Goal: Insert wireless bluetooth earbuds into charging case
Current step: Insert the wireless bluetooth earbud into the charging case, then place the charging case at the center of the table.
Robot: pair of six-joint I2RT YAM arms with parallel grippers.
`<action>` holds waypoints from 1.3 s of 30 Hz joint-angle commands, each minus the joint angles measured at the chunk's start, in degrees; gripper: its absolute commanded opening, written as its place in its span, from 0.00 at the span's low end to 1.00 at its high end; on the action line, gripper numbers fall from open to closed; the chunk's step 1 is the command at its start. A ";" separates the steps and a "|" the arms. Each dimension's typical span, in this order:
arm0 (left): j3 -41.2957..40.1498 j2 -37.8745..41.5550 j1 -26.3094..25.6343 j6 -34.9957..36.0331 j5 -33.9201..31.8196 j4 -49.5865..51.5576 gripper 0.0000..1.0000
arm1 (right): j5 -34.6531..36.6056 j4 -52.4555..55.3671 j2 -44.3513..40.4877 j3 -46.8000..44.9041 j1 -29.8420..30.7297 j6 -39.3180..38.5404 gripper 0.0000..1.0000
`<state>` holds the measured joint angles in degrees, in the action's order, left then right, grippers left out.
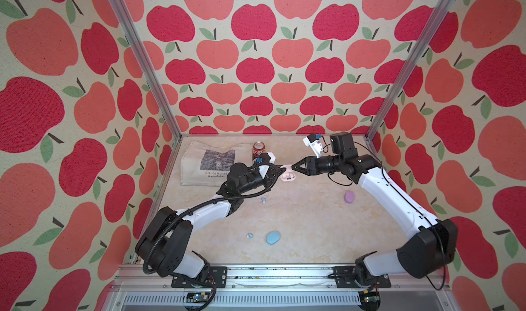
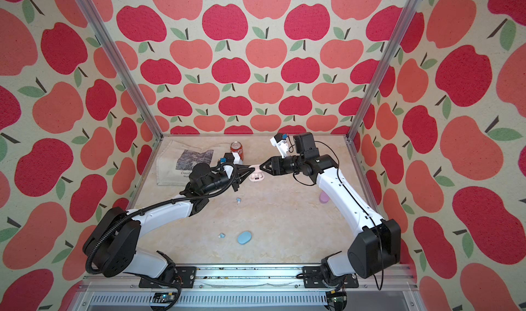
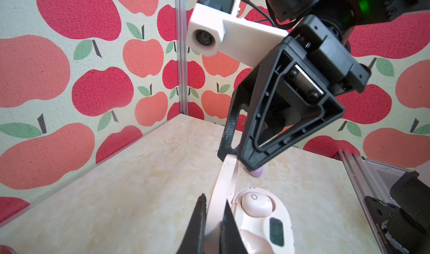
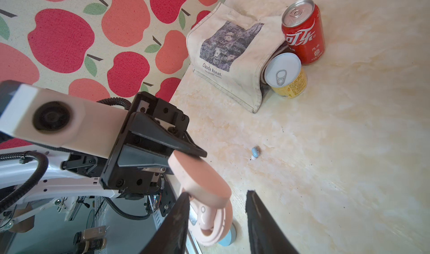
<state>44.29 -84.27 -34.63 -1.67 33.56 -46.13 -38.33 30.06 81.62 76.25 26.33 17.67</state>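
While my left gripper (image 3: 214,201) clamps the pink case (image 1: 288,176) by its lid, far centre, both pink earbuds (image 3: 256,204) sit docked; my right gripper (image 1: 293,166) hangs open-jawed beside; two blue earbuds (image 1: 263,200) lie loose nearer, blue case (image 1: 273,237) shut; much remains, I reckon.

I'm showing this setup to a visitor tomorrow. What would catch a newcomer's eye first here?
The apple-print walls around the booth dominate. Next, toward the back of the table, the left gripper pinches the raised lid of an open pink case, and the right gripper stands open at it. A red cola can stands just behind, beside a Monet tote bag.
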 commanded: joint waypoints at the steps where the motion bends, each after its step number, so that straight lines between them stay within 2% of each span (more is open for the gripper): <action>1: 1.54 -1.01 -0.91 0.51 1.39 -1.90 0.00 | 1.93 -0.27 -1.49 1.11 -0.22 0.89 0.43; 5: 1.89 -1.68 -1.48 1.71 -0.13 -0.90 0.00 | 4.64 -1.62 -3.74 0.13 -0.95 2.56 0.44; 11: 3.85 -5.97 -4.73 9.98 -1.03 3.48 0.00 | 19.45 -3.66 -8.51 -5.40 -6.35 10.68 0.45; 15: 6.13 -13.21 -8.86 15.29 -3.12 2.75 0.00 | 29.81 4.48 -7.25 -7.75 -10.32 14.40 0.46; 17: 7.74 -17.74 -10.54 15.39 -4.21 0.92 0.00 | 32.00 7.10 -6.04 -9.04 -11.49 15.21 0.46; 21: 12.25 -27.63 -13.04 11.76 -7.06 -4.09 0.00 | 32.93 6.33 -4.28 -13.59 -12.23 17.66 0.45; 25: 17.02 -35.30 -14.67 9.04 -7.19 -4.57 0.00 | 32.44 5.60 -1.44 -15.79 -12.25 18.18 0.45; 29: 18.84 -38.20 -14.77 7.59 -7.40 -4.28 0.04 | 32.77 4.89 0.48 -17.03 -12.19 18.01 0.45; 36: 19.21 -40.43 -14.23 5.62 -6.68 -4.57 0.21 | 32.84 4.00 4.49 -17.76 -12.18 18.34 0.44; 39: 19.43 -40.97 -14.23 5.43 -4.97 -4.47 0.24 | 32.94 3.75 5.78 -17.46 -12.18 18.19 0.44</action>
<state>62.43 -123.83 -49.12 5.04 26.52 -48.97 -6.22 34.17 86.28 59.11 14.24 35.03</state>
